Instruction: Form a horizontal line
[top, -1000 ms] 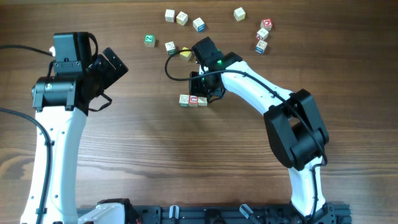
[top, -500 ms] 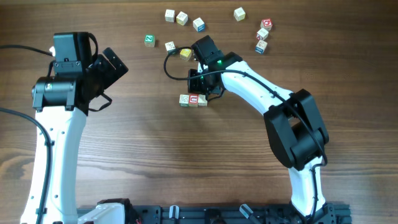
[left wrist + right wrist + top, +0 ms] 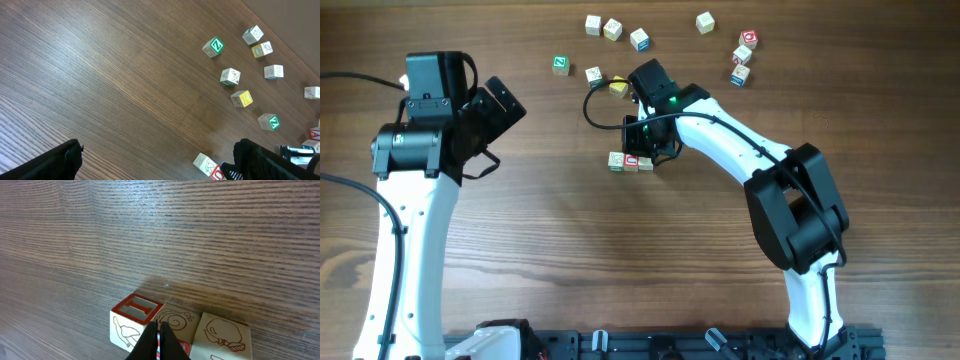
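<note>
The row (image 3: 631, 161) of three touching cubes is seen lying left to right on the table (image 3: 620, 260), a little above its middle in the overhead view. It is made up of a pale cube with green trim, a red-marked one and a plain pale one. The right gripper (image 3: 157, 332) is poised at the far side of the row, its fingers pressed together into one thin tip. In the wrist view that tip is set before the middle cube, and contact cannot be made out. The left gripper (image 3: 502, 105) is seen well apart at the left side, its jaws spread wide. Loose cubes (image 3: 638, 39) are scattered beyond the row toward the far edge, a yellow one (image 3: 618, 87) being nearest, just beside the right wrist.
</note>
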